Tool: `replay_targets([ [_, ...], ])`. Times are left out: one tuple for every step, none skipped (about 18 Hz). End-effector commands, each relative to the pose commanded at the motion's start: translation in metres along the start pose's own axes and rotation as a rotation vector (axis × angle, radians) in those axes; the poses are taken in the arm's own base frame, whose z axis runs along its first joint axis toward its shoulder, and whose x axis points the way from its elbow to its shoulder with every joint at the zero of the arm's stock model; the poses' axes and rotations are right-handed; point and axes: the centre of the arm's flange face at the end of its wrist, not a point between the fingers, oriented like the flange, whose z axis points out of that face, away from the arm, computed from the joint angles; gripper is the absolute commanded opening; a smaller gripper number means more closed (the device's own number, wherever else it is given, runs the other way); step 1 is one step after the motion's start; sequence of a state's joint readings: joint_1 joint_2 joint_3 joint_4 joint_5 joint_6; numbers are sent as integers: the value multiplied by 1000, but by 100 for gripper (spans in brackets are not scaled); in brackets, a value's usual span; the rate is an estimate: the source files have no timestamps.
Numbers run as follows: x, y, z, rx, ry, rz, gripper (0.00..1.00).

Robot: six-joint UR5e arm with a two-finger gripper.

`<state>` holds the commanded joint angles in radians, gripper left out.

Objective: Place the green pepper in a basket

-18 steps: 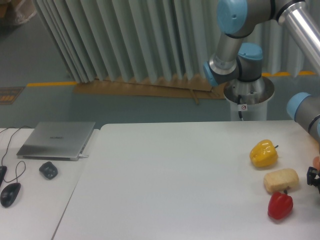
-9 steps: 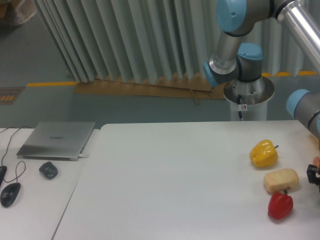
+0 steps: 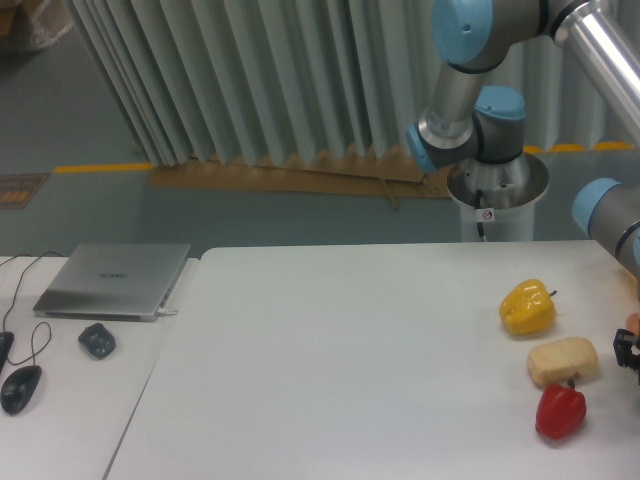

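The arm's forearm and blue wrist joint (image 3: 606, 212) show near the right edge; the rest of the wrist runs out of frame. A small dark sliver (image 3: 628, 352) with an orange spot (image 3: 633, 323) above it pokes in at the right edge, beside the beige block. Whether it belongs to the gripper or is the green pepper, I cannot tell. No fingers are clearly visible. The basket is out of view.
On the white table's (image 3: 350, 350) right side lie a yellow pepper (image 3: 527, 307), a beige bread-like block (image 3: 562, 361) and a red pepper (image 3: 560, 411). At far left are a laptop (image 3: 115, 279), a dark grey object (image 3: 97, 340) and a mouse (image 3: 20, 388). The robot base (image 3: 497, 185) stands behind the table.
The blue joint and the dark sliver at the right edge have moved slightly up since a second ago. The peppers and the block have not moved.
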<state>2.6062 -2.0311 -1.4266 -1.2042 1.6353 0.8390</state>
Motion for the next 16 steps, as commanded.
replay_targets([
  [0,0,-3,7,0,1,35],
  [0,0,-4,7,0,3,35],
  [1,1,-4,7,0,4,35],
  [0,0,-7,12,-4,-1,35],
  [0,0,-8,12,-6,-1,35],
  [1,1,-11,14,-8,-1,35],
  [1,2,-14,18,-9,-1,36],
  [2,2,-11,15,-5,-1,37],
  [2,1,-8,15,-1,1,38],
  [2,1,-7,14,0,3,38],
  [2,1,-9,16,-2,4,41],
  [2,1,-8,16,-2,4,49],
  [2,1,-7,15,-3,4,78],
  [3,2,-9,16,-6,5,100],
  [3,2,-9,15,-7,8,100],
  [3,2,-10,16,-8,8,100],
])
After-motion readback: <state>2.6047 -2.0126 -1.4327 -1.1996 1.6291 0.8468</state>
